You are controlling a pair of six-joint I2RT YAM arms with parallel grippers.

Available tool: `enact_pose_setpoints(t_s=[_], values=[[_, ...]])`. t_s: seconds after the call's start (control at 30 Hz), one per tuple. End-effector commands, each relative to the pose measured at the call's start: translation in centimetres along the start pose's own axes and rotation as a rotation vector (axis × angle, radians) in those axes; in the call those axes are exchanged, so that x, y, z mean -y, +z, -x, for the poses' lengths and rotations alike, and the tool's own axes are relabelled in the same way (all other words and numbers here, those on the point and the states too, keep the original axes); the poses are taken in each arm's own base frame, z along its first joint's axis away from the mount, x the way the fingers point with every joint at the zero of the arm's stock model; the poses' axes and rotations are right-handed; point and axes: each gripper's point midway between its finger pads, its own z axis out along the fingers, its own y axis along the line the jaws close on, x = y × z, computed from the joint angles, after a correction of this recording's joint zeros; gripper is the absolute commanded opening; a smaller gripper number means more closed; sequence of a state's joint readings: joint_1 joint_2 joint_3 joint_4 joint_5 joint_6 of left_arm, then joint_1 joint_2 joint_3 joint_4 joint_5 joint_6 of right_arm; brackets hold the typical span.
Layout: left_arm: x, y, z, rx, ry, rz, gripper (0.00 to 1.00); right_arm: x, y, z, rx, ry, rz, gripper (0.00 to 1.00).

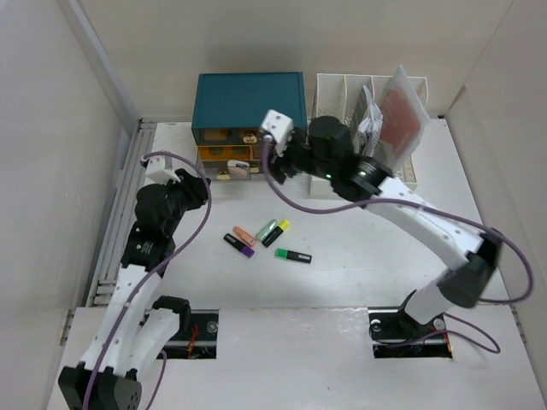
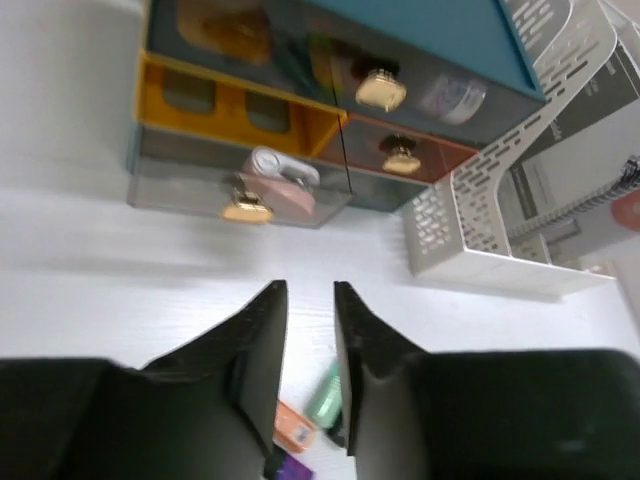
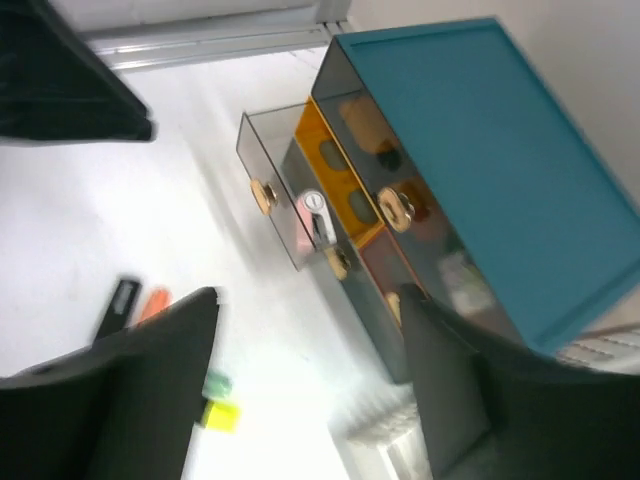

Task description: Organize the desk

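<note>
Hovering over the white tabletop (image 1: 367, 273), the left tool (image 2: 310, 290) is showing only a narrow gap between its fingers, with nothing in it. Straight ahead of it, the teal drawer cabinet (image 2: 430, 30) is standing with a lower drawer (image 2: 180, 180) pulled out and a pink object (image 2: 285, 195) lying inside. A white file rack (image 2: 470, 240) is standing ahead and to its right. Highlighters (image 1: 293, 255) are lying loose beneath its fingertips. The right tool (image 3: 310, 298) is hanging released, fingers spread wide and empty, just in front of the cabinet's drawers. The tabletop is lying beneath both tools.
</note>
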State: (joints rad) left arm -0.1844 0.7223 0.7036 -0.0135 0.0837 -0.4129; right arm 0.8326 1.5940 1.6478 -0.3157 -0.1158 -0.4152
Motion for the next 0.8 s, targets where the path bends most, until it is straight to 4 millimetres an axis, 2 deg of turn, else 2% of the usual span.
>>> enact_pose_setpoints(t_s=[0.0,0.03,0.07,0.1,0.13,0.17,0.2,0.23,0.3,0.33,0.4,0.6,0.63,0.77], values=[[2.0,1.4,-1.6,-0.038,-0.168,-0.12,0.21,-0.3,-3.8,-0.4,0.067,0.009,0.03,0.83],[2.1,2.1,-1.6,-0.019,-0.195,-0.133,0.19,0.4,-4.5,-0.8,0.078,0.012,0.018,0.91],[1.3,3.1,-3.7,-0.072,-0.225,-0.115,0.18,0.7,-5.2,-0.9,0.09,0.014,0.021,0.94],[1.1,3.8,-4.3,-0.081,-0.243,-0.109,0.17,0.9,-5.8,-1.0,0.1,0.016,0.031,0.94],[0.7,4.4,-5.0,-0.092,-0.264,-0.101,0.12,0.5,-6.6,-0.9,0.116,0.028,0.068,0.92],[0.4,5.5,-5.6,-0.098,-0.291,-0.097,0.09,1.5,-7.3,-1.0,0.124,0.041,0.055,0.88],[0.6,6.1,-6.0,-0.106,-0.29,-0.102,0.05,1.6,-7.3,-1.5,0.12,0.059,0.068,0.83],[0.0,6.7,-6.2,-0.1,-0.304,-0.078,0.02,1.6,-7.8,-1.4,0.126,0.083,0.08,0.67],[-0.1,8.0,-7.3,-0.127,-0.303,-0.058,0.0,1.9,-8.2,-2.1,0.134,0.103,0.118,0.47],[-0.4,8.5,-7.2,-0.119,-0.302,-0.043,0.0,1.9,-8.3,-2.1,0.136,0.131,0.129,0.25],[-0.9,9.7,-7.3,-0.118,-0.291,-0.006,0.0,2.1,-8.6,-2.7,0.137,0.149,0.147,0.14],[-2.1,12.5,-6.8,-0.082,-0.277,0.059,0.0,2.5,-9.0,-3.5,0.132,0.165,0.168,0.13],[-3.0,13.2,-7.0,-0.079,-0.279,0.085,0.0,2.3,-8.9,-3.8,0.125,0.17,0.171,0.13],[-3.3,15.2,-6.5,-0.068,-0.277,0.114,0.02,2.4,-9.5,-3.6,0.135,0.166,0.169,0.13]])
